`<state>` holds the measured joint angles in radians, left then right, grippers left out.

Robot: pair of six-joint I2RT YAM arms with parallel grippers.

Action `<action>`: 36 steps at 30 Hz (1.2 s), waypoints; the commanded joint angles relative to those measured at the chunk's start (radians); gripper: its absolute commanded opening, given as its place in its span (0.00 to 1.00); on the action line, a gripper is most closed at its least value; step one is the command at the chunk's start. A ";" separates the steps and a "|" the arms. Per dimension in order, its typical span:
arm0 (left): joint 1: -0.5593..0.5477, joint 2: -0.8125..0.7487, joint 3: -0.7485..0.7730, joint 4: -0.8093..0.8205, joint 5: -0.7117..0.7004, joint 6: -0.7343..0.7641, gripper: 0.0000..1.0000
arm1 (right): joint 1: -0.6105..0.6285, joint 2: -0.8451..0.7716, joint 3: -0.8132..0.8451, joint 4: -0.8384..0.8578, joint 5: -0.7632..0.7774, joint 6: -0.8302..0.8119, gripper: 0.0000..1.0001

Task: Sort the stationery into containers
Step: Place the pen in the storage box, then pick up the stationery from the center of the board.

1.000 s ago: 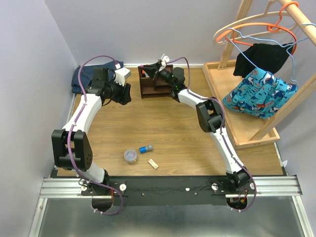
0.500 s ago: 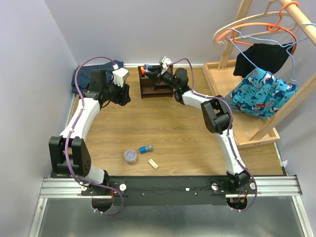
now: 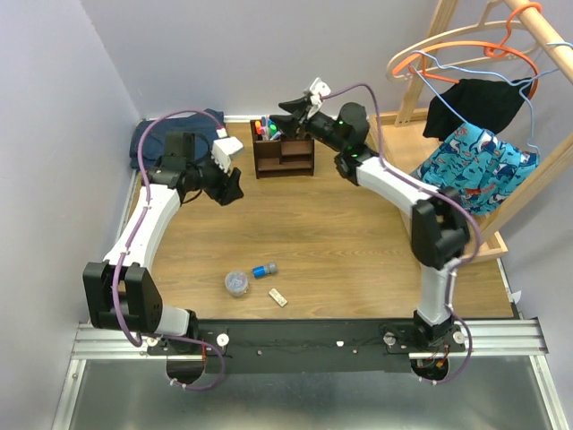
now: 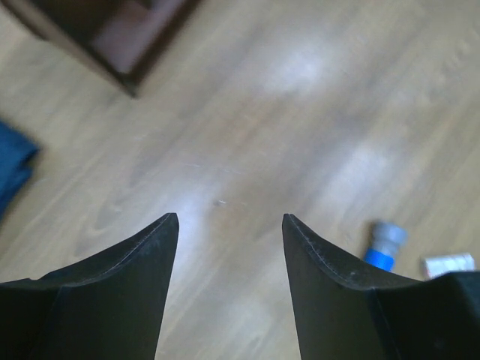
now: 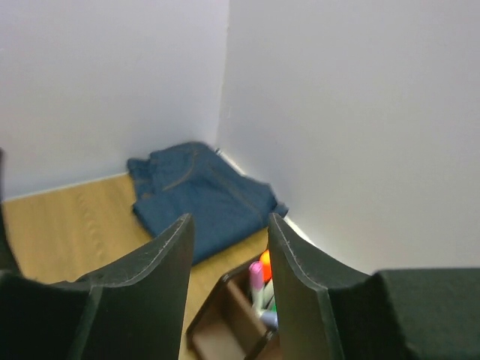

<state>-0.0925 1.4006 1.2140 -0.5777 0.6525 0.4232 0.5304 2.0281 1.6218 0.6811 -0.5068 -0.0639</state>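
The dark brown organiser [image 3: 285, 152] stands at the back of the table, with several markers and highlighters [image 3: 266, 128] upright in its taller pen section. In the right wrist view the same pens [image 5: 259, 279] poke out of the organiser [image 5: 222, 328]. My right gripper [image 3: 288, 107] [image 5: 229, 225] hangs open above it, toward its right side, holding nothing. A clear round tub [image 3: 236, 283], a short blue-grey cylinder [image 3: 264, 270] [image 4: 382, 244] and a beige block [image 3: 278, 297] [image 4: 448, 264] lie near the front. My left gripper [image 3: 231, 188] [image 4: 229, 221] is open over bare wood, left of the organiser.
Folded blue jeans [image 3: 170, 134] [image 5: 199, 191] lie in the back left corner against the walls. A big light-wood tray [image 3: 439, 242] with a hanger rack and hanging clothes [image 3: 470, 166] fills the right side.
My right gripper has opened and pulled up and to the right off the organiser, uncovering the pens in the tall section. The left gripper shifted slightly.
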 commanded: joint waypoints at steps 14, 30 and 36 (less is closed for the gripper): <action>0.083 -0.018 -0.177 0.095 -0.266 -0.205 0.67 | 0.134 -0.042 0.148 -1.477 -0.064 -0.701 0.64; 0.132 -0.279 -0.198 -0.352 -0.287 0.183 0.75 | 0.308 -0.143 0.084 -1.496 -0.148 -0.820 0.80; 0.302 -0.266 -0.232 -0.315 -0.320 0.111 0.80 | 0.375 -0.140 0.010 -1.382 -0.139 -0.902 0.86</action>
<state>0.0982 1.1030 1.0180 -0.8982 0.3912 0.5652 0.8570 1.8416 1.5852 -0.7845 -0.5995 -0.8692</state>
